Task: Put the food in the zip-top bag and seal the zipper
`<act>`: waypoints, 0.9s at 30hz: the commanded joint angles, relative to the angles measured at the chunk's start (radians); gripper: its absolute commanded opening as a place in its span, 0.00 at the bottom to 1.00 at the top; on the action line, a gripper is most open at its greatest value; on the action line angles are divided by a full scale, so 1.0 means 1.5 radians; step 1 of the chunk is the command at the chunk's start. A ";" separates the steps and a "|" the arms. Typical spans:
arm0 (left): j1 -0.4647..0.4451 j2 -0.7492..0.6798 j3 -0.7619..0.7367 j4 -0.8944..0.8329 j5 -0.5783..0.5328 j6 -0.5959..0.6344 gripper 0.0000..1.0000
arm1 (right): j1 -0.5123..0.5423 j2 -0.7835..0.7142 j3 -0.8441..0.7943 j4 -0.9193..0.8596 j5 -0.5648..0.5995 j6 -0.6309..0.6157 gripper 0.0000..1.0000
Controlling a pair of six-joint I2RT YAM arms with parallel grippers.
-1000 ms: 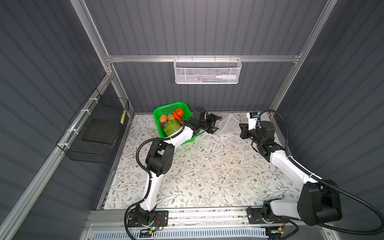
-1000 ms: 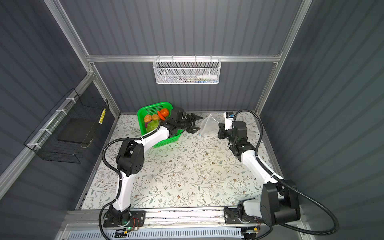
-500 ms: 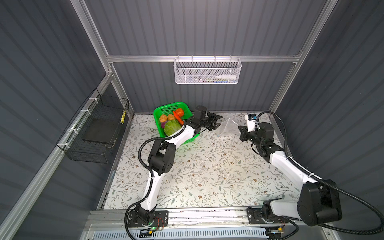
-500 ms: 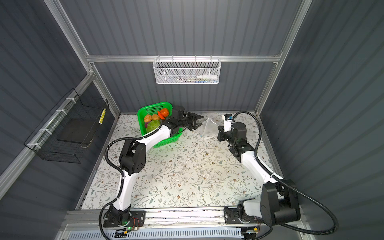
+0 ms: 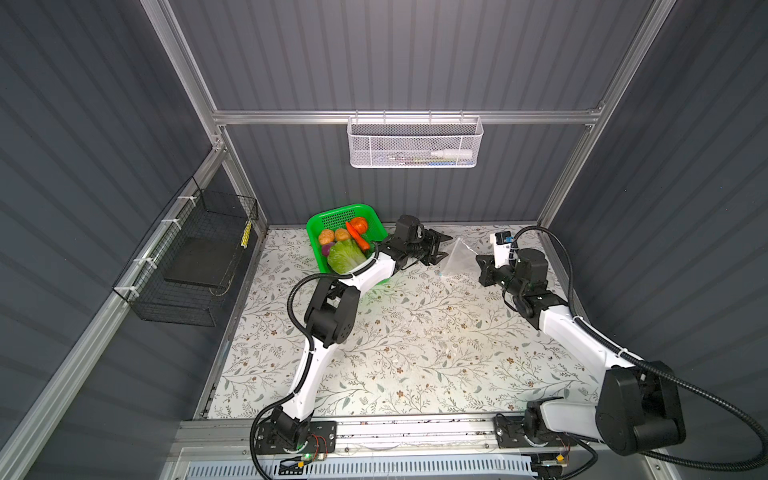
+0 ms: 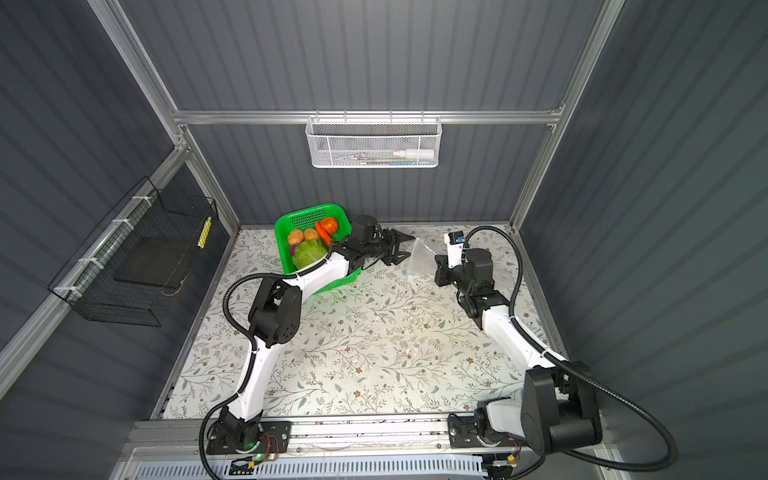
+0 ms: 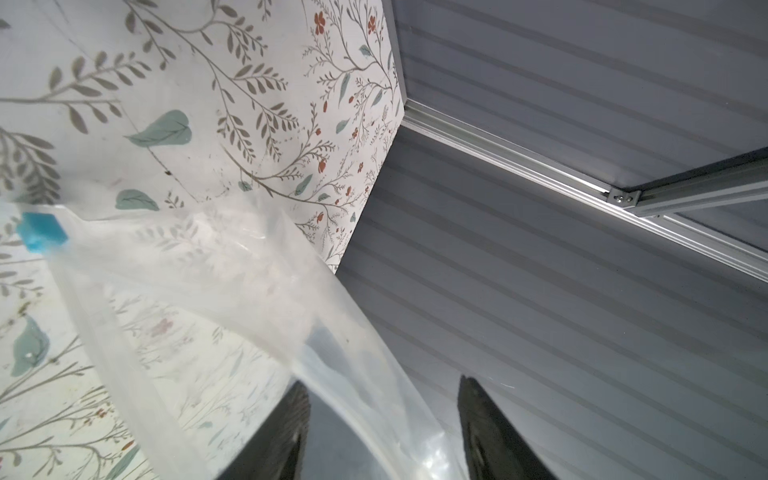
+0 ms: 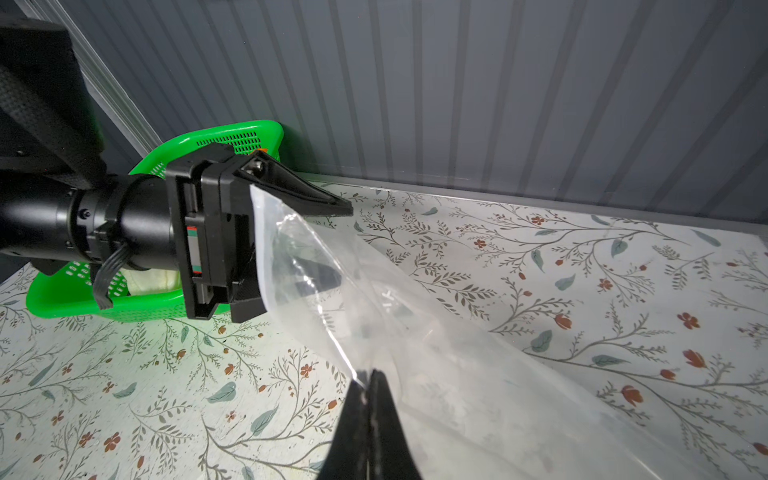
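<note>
Bag (image 8: 415, 332) pinched in your right gripper (image 8: 368, 376), jaws of your left gripper (image 7: 382, 382) spread around its edge, food (image 5: 345, 253) in basket (image 5: 332, 210).

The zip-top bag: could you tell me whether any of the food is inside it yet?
No, the zip-top bag looks empty, and the food lies in the green basket.

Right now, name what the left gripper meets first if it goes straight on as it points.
The zip-top bag: its clear film lies between the left gripper's open jaws, so it would probably press into that first, though depth is hard to judge.
</note>
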 commanded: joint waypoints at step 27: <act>0.013 -0.058 0.290 -0.400 -0.178 0.507 0.00 | 0.002 -0.075 0.270 -0.309 -0.161 0.032 0.72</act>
